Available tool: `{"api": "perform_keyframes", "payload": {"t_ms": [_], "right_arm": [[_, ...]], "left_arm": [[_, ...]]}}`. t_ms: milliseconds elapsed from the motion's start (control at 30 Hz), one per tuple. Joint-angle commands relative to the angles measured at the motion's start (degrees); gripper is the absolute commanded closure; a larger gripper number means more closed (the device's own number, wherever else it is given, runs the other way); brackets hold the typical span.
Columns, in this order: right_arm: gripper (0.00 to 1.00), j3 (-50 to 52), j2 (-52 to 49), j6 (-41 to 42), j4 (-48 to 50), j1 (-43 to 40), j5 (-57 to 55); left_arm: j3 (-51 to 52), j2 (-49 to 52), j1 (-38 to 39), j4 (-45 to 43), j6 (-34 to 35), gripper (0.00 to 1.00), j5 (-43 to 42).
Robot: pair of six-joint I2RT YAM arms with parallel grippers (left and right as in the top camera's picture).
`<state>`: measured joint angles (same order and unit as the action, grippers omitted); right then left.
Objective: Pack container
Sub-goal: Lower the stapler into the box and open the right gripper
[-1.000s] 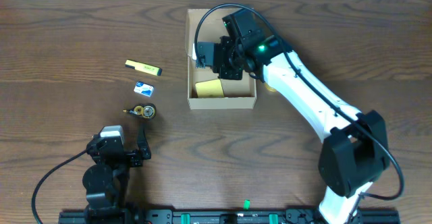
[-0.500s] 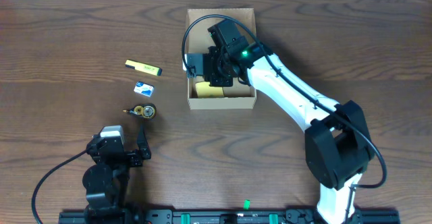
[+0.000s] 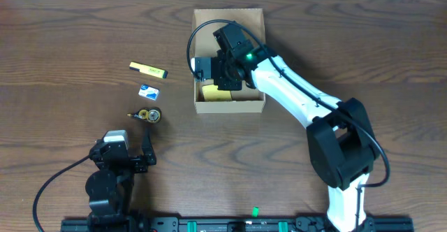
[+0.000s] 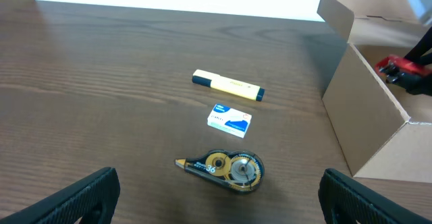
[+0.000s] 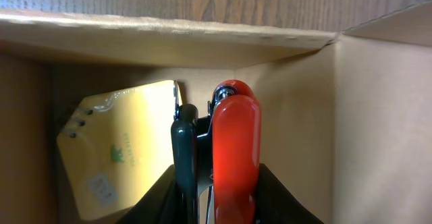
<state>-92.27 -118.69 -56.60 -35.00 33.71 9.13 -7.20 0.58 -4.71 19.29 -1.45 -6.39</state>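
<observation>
The container [image 3: 230,107], a tan cardboard box with its flap lid open, stands at the table's middle back; it also shows in the left wrist view [image 4: 368,116] and the right wrist view [image 5: 378,116]. My right gripper [image 3: 209,70] is inside it, shut on a red and black stapler [image 5: 233,143], which is held near the box's left wall, next to a yellow pad [image 3: 215,93] lying on the box floor. My left gripper [image 3: 133,155] is open and empty near the table's front left.
Left of the box lie a yellow highlighter [image 3: 148,69], a small blue and white packet [image 3: 149,90] and a correction tape roller [image 3: 146,114]. The roller [image 4: 226,169] lies just ahead of my left gripper's fingers.
My right gripper has moved down into the box with the stapler. The left arm and the loose items have not moved.
</observation>
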Motion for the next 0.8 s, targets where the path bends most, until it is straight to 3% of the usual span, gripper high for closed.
{"api": "perform_keyframes", "payload": {"t_ms": [0,600,767], "right_arm": [[0.99,-0.6,-1.2,-0.7,0.4,0.1,0.1],[0.98,-0.6,-5.2,0.7,6.3,0.0,-1.9],[0.81,-0.6,-5.2,1.9,6.6,0.0,-3.1]], "left_arm": [[1.3,-0.3,0.2,0.3,0.3,0.05,0.6],[1.3,-0.3,0.2,0.3,0.3,0.05,0.6],[1.3,-0.3,0.2,0.3,0.3,0.05,0.6]]}}
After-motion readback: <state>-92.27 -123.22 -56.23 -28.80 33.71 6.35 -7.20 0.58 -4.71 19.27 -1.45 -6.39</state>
